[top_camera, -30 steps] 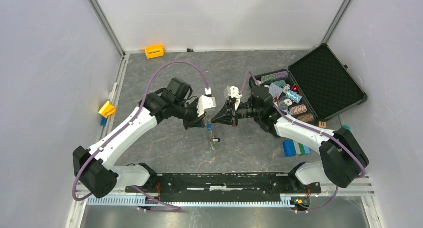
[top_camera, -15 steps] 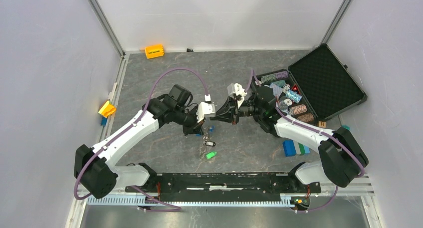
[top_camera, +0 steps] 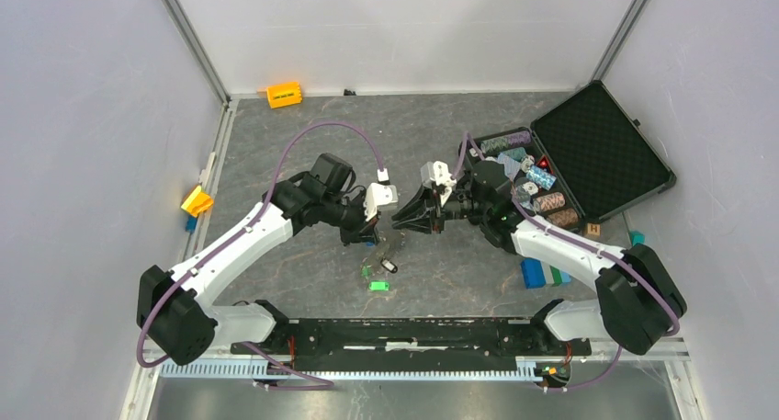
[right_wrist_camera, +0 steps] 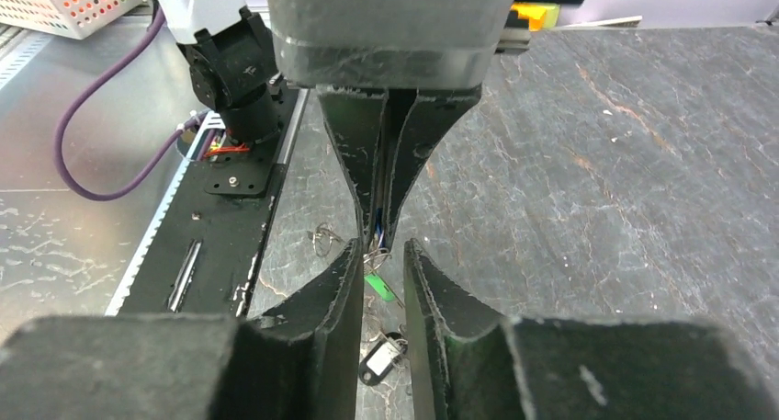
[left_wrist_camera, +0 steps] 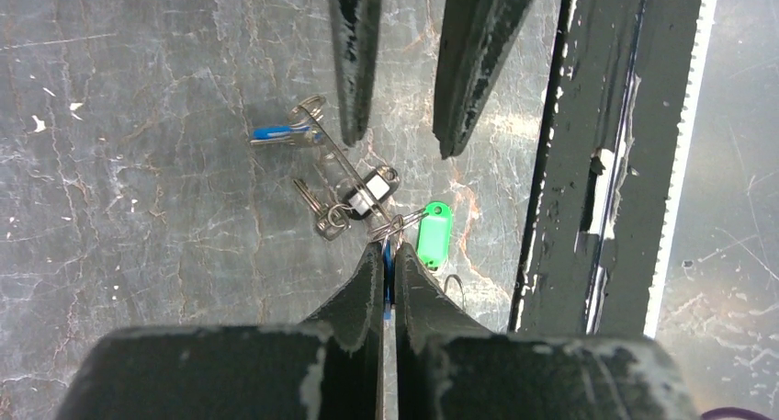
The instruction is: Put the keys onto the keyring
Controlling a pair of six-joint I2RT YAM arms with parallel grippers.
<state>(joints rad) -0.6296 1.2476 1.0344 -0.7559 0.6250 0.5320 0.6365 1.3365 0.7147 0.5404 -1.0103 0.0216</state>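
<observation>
My left gripper (left_wrist_camera: 387, 251) is shut on a blue tag (left_wrist_camera: 387, 287), fingertips pointing down over the table; it also shows in the top view (top_camera: 370, 240). From its tips hangs a bunch of keys: a green tag (left_wrist_camera: 434, 234), a black tag (left_wrist_camera: 368, 192), a silver key (left_wrist_camera: 317, 210) and a second blue-tagged key (left_wrist_camera: 276, 133). A thin silvery wire loop (left_wrist_camera: 338, 155), likely the keyring, runs through the bunch; its outline is unclear. My right gripper (right_wrist_camera: 380, 252) is open and empty, facing the left fingertips across a short gap (top_camera: 397, 220).
A small wire ring (right_wrist_camera: 323, 239) hangs in the air with the bunch. An open black case (top_camera: 588, 158) with striped chips stands at the right. Blue and green blocks (top_camera: 544, 273) lie near the right arm. The arms' black base rail (top_camera: 404, 333) runs along the near edge.
The left gripper has dropped slightly toward the table with the bunch. The green tag has come into view below it and swung left. The right gripper has drawn back a little to the right.
</observation>
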